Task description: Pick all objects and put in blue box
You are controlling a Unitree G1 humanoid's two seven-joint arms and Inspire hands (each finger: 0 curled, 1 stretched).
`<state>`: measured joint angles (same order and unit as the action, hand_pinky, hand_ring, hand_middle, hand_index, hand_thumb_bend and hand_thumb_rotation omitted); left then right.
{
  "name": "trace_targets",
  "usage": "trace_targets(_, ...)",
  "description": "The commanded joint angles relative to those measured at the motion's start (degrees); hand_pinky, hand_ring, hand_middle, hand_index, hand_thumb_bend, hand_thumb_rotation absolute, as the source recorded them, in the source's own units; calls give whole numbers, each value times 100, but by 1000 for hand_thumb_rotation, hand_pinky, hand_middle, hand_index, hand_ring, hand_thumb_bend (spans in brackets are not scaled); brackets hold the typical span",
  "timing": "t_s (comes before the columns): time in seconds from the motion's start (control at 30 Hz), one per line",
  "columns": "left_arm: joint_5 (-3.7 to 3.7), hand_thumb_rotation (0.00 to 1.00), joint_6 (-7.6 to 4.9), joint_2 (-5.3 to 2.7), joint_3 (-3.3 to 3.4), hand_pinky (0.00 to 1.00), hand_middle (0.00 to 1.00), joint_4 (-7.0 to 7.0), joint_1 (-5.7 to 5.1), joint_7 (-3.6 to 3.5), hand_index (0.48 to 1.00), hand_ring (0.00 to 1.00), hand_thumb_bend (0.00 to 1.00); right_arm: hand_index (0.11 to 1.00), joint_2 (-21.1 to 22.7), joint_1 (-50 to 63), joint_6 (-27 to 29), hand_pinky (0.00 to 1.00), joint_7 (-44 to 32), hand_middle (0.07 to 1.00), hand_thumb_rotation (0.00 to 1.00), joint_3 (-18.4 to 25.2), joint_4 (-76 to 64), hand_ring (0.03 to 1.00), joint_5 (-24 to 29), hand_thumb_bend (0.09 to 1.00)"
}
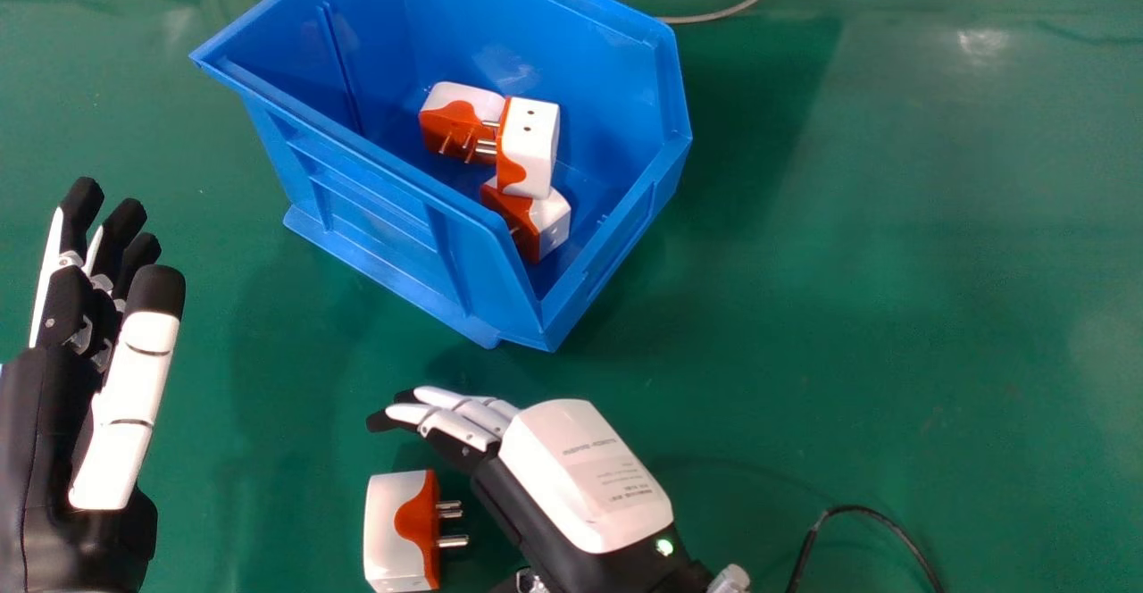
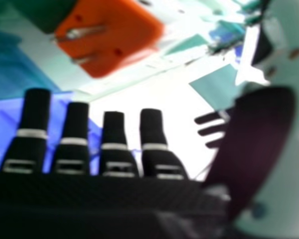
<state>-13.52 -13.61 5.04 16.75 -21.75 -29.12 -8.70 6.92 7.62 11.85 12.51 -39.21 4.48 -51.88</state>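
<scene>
fingers released, left hand (image 1: 134, 379), right hand (image 1: 585, 477); three plugs (image 1: 529, 142) in one box (image 1: 379, 209), one plug (image 1: 393, 530) outside

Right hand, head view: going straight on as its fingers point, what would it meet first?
The right hand would probably meet the left hand first, if anything, though their heights are unclear.
</scene>
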Motion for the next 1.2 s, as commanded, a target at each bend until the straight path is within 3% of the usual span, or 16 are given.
trace_targets(0.0, -12, 729, -121, 53, 46, 963, 971, -85, -2, -62, 988, 969, 690, 803, -57, -78, -18, 661, 105, 856, 219, -54, -5, 813, -40, 886)
trace_targets(0.23, 38, 750, -68, 36, 54, 983, 984, -122, 9, -51, 998, 981, 694, 803, -34, -180, -226, 656, 119, 842, 219, -138, 115, 803, -213, 895)
trace_targets(0.37, 70, 758, -139, 52, 62, 982, 987, -75, 24, -77, 1000, 982, 691, 801, -32, -243, -365, 655, 80, 837, 218, -195, 168, 801, -313, 896)
trace_targets(0.47, 94, 762, -63, 30, 61, 982, 988, -131, 7, -38, 1000, 982, 691, 802, -35, -273, -476, 656, 19, 837, 219, -234, 186, 800, -333, 897)
trace_targets(0.57, 68, 763, -12, 14, 45, 982, 987, -185, -13, -28, 1000, 982, 694, 803, -38, -313, -556, 658, -10, 837, 216, -273, 215, 801, -324, 896)
trace_targets(0.7, 65, 760, -87, 29, 48, 986, 987, -119, 11, -57, 1000, 983, 699, 803, -63, -389, -616, 660, -31, 838, 208, -310, 319, 802, -307, 895)
trace_targets(0.77, 85, 762, -63, 24, 42, 987, 988, -144, 1, -43, 1000, 984, 695, 805, -78, -418, -642, 662, -25, 839, 207, -324, 367, 803, -287, 891)
trace_targets(0.87, 57, 763, 18, 9, 37, 988, 988, -198, -15, -17, 1000, 984, 693, 804, -89, -463, -673, 661, -131, 839, 205, -334, 394, 802, -201, 891)
trace_targets(0.93, 33, 759, -33, 19, 43, 993, 987, -149, -4, -51, 1000, 985, 706, 806, -91, -491, -657, 666, -168, 840, 199, -340, 421, 805, -124, 887)
trace_targets(1.17, 67, 759, -14, 7, 44, 997, 990, -152, -2, -19, 1000, 989, 706, 801, -52, -595, -594, 657, -366, 838, 178, -357, 458, 801, 73, 858)
